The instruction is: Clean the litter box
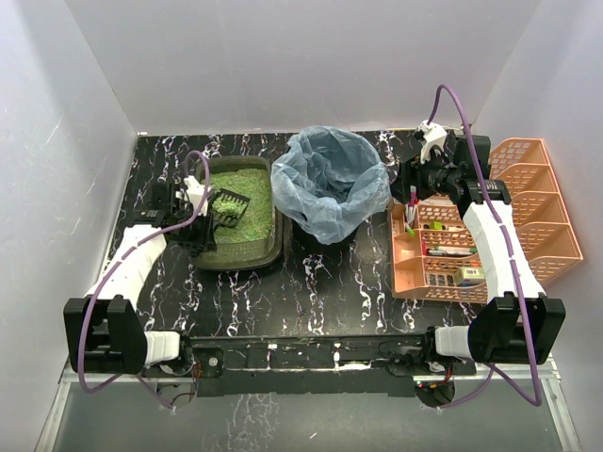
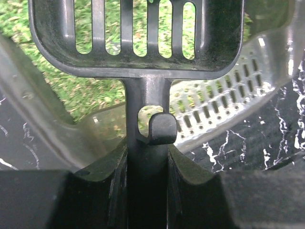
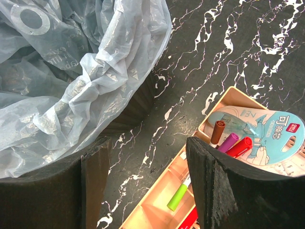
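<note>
The litter box (image 1: 240,263) sits at the left of the marbled table (image 1: 330,292), just beside the bag-lined bin (image 1: 375,193) — a short carry for waste. The left gripper (image 2: 147,164) pinches the slotted scoop (image 2: 145,93) by its handle, head low over the green litter, likely for sifting; the right gripper (image 3: 143,186), spread and empty, hovers between bin and orange organiser (image 1: 413,282) — apparently idle.

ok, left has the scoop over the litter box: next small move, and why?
Probably tilt the litter scoop down into the green litter. The left gripper is shut on its handle, the slotted head hangs above the litter and looks empty, so nothing is ready for the bin.
</note>
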You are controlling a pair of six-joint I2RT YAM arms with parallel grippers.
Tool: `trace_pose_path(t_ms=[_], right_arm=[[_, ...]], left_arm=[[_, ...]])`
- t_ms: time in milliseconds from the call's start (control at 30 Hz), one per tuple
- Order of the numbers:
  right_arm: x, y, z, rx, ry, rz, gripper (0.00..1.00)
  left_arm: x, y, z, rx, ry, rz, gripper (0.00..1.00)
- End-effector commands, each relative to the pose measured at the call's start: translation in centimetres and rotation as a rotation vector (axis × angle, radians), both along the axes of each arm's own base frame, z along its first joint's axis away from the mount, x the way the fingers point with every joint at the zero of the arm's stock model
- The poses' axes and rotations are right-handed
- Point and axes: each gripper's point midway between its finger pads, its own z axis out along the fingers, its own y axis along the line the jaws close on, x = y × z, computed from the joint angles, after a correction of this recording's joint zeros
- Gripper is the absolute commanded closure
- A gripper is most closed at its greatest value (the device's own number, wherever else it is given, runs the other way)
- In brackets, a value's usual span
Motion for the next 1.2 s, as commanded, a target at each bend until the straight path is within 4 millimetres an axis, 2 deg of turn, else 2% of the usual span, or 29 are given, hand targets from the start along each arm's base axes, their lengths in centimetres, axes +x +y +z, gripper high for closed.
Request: trace_pose_path(t_ms=[0,67,200,300,400,467,567,633,700,767,833,900,967,1067,1133,1167], right_arm=[[0.8,0.0,2.7,-0.003,-0.107,0.015,0.31],[0.7,0.0,2.8,-0.006,-0.110,0.012,0.31],[0.8,0.1,2.7,-0.002,-0.109,0.017,0.31],[0.8,0.0,2.9,-0.004,-0.111,0.014,0.31],[0.8,0.0,2.8,-0.006,-0.114,0.011,0.31],[0.8,0.0,2.8,-0.002,-0.111,0.016,0.31],[0.8,0.0,2.8,-0.005,-0.110,0.012,0.31],[0.8,0.0,2.9,-0.005,-0.113,0.012,0.31],[0.8,0.0,2.8,-0.003,-0.110,0.015,0.31],[0.7,0.0,2.8,-0.004,-0.110,0.014,0.31],[0.7,0.0,2.8,-0.007,-0.112,0.011,0.31],[0.8,0.0,2.8,-0.007,-0.113,0.012,0.31],[0.8,0.0,2.7,-0.002,-0.108,0.015,0.31],[0.8,0.0,2.7,-0.005,-0.109,0.014,0.32],[0.8,-0.1,2.8,-0.007,-0.112,0.009,0.31],[0.8,-0.1,2.8,-0.007,-0.112,0.012,0.31]], left_arm=[[0.3,0.3,0.8,-0.046,0.007,0.008,1.00],[-0.1,-0.6,0.9,-0.032,-0.032,-0.020,1.00],[0.5,0.4,1.1,-0.024,-0.017,0.010,1.00],[-0.6,-1.0,0.9,-0.012,-0.030,-0.045,1.00],[0.4,0.1,1.3,0.022,-0.069,-0.002,1.00],[0.5,0.3,1.4,-0.036,-0.025,0.003,1.00],[-0.7,-1.4,0.7,-0.022,-0.028,-0.052,1.00],[-0.2,-0.6,0.8,0.028,-0.066,-0.026,1.00],[0.2,0.5,0.9,-0.008,-0.028,0.008,1.00],[-0.3,0.0,0.6,-0.055,0.022,-0.011,1.00],[-0.7,-0.8,0.3,-0.038,-0.011,-0.037,1.00],[-0.1,0.1,0.4,0.013,-0.045,-0.003,1.00],[0.5,1.0,0.9,-0.033,-0.014,0.020,1.00],[-0.6,-0.4,0.6,-0.033,-0.010,-0.035,1.00],[-0.3,-0.3,0.8,0.017,-0.068,-0.025,1.00],[0.2,0.4,0.9,0.031,-0.076,-0.001,1.00]])
